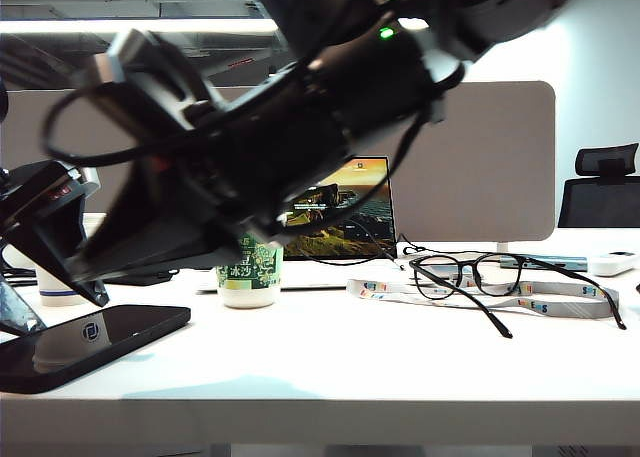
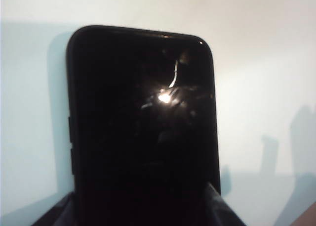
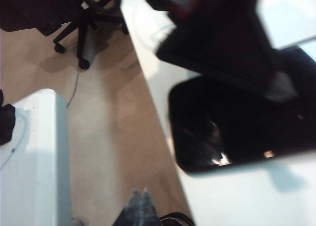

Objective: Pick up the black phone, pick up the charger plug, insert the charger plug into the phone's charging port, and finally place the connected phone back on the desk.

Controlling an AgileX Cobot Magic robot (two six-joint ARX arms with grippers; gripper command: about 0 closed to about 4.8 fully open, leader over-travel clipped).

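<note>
The black phone [image 1: 100, 337] is at the front left of the white desk [image 1: 350, 367], its glossy screen facing up. My left gripper [image 1: 55, 302] comes down on its near end. In the left wrist view the phone [image 2: 143, 127] fills the space between the fingers [image 2: 222, 213], which press on its two long sides. It is not lifted. My right gripper [image 1: 90, 267] is a blurred dark wedge just above it. Seen from the right wrist, that gripper [image 3: 140, 194] is shut, beside the phone [image 3: 237, 132]. A black cable loop [image 3: 173, 218] shows by it; the charger plug is not visible.
A green-and-white cup [image 1: 250, 272] and an open laptop [image 1: 345, 212] stand behind the phone. Black glasses [image 1: 470, 277] and a printed lanyard [image 1: 540, 302] lie to the right. An office chair [image 3: 84, 18] and a second white desk [image 3: 34, 152] stand beyond the desk's edge.
</note>
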